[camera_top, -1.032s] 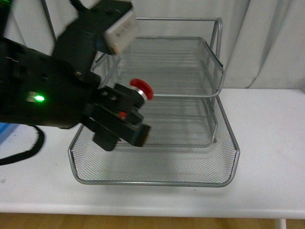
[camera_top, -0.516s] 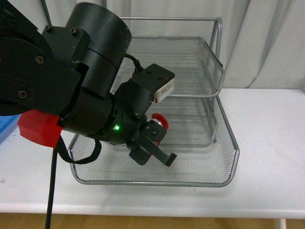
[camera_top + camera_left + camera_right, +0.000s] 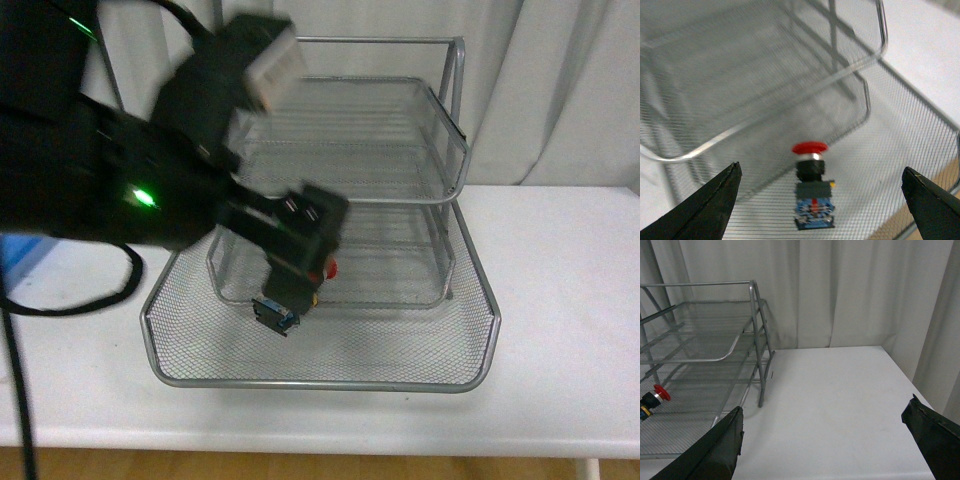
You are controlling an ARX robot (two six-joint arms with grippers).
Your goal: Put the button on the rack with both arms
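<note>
The button (image 3: 812,192), with its red cap, black neck and blue base, rests on the mesh of the rack's (image 3: 875,55) pulled-out bottom tray. My left gripper (image 3: 822,205) is open. Its two black fingers (image 3: 715,200) stand wide on either side of the button and touch nothing. In the front view the button (image 3: 285,308) shows just below the left gripper (image 3: 298,272), inside the silver rack (image 3: 480,330). My right gripper (image 3: 825,445) is open over bare white table beside the rack (image 3: 756,340). The button (image 3: 654,397) shows small at the edge of that view.
The bulky left arm (image 3: 110,190) hides the rack's left side in the front view. The middle tray's rim (image 3: 445,285) hangs just above and behind the button. A blue object (image 3: 10,265) peeks out at the far left. White table (image 3: 570,300) extends to the right, with curtains behind.
The left gripper let the button go over the bottom tray. It has opened, and the button now lies free on the mesh.
</note>
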